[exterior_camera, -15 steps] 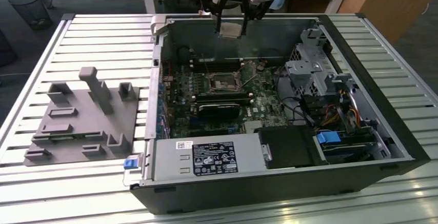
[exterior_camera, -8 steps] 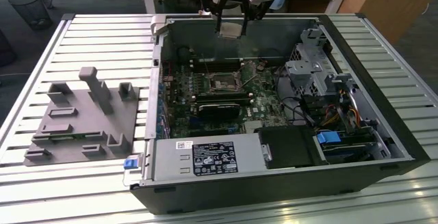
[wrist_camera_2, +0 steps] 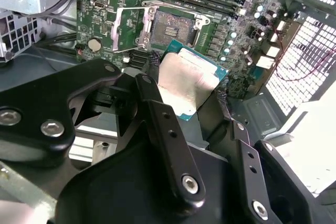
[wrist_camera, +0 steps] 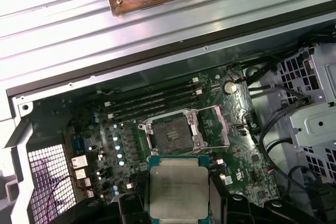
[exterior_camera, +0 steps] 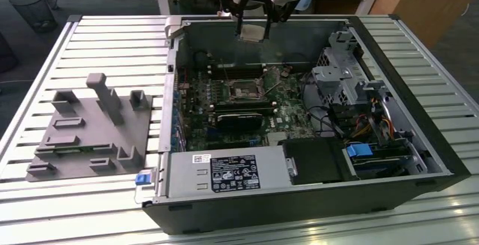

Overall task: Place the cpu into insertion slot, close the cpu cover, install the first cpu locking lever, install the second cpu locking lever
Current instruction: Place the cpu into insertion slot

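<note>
My gripper (exterior_camera: 253,31) hangs over the far side of the open computer case (exterior_camera: 419,144), shut on the cpu (exterior_camera: 252,32). In both wrist views the cpu (wrist_camera_2: 185,80) (wrist_camera: 178,184) is a flat silver-grey square on a green carrier, clamped by its edges between the black fingers (wrist_camera_2: 152,108). It is held in the air, well above the board. The insertion slot (wrist_camera: 171,134) (wrist_camera_2: 171,26) (exterior_camera: 245,91) lies bare on the green motherboard, a dark square. The cpu cover (wrist_camera: 216,126) (wrist_camera_2: 125,23) is swung open beside the slot.
Long black memory slots (wrist_camera: 152,100) run beside the socket. A black block (exterior_camera: 241,123) sits on the board nearer the power supply (exterior_camera: 224,172). A metal drive cage and cables (exterior_camera: 348,82) fill the exterior view's right. A grey fixture (exterior_camera: 90,127) lies on the slatted table.
</note>
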Available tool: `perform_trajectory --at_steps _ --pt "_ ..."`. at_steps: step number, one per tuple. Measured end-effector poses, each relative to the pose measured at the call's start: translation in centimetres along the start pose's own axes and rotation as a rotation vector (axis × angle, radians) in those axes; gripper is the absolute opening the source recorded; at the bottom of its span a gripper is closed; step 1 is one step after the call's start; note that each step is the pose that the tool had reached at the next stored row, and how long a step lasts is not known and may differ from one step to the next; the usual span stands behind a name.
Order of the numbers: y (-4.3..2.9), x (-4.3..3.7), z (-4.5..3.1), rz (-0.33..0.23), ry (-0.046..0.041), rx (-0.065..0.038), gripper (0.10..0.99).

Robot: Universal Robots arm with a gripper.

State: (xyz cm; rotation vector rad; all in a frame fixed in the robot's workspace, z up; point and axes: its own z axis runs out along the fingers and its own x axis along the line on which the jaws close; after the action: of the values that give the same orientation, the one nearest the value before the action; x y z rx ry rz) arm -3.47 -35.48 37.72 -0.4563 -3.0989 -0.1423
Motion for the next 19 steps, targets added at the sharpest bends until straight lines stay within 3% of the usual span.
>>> perform_trajectory --at_steps 19 --pt "0.00 0.00 0.00 0.054 -0.0048 -0.001 0.541"
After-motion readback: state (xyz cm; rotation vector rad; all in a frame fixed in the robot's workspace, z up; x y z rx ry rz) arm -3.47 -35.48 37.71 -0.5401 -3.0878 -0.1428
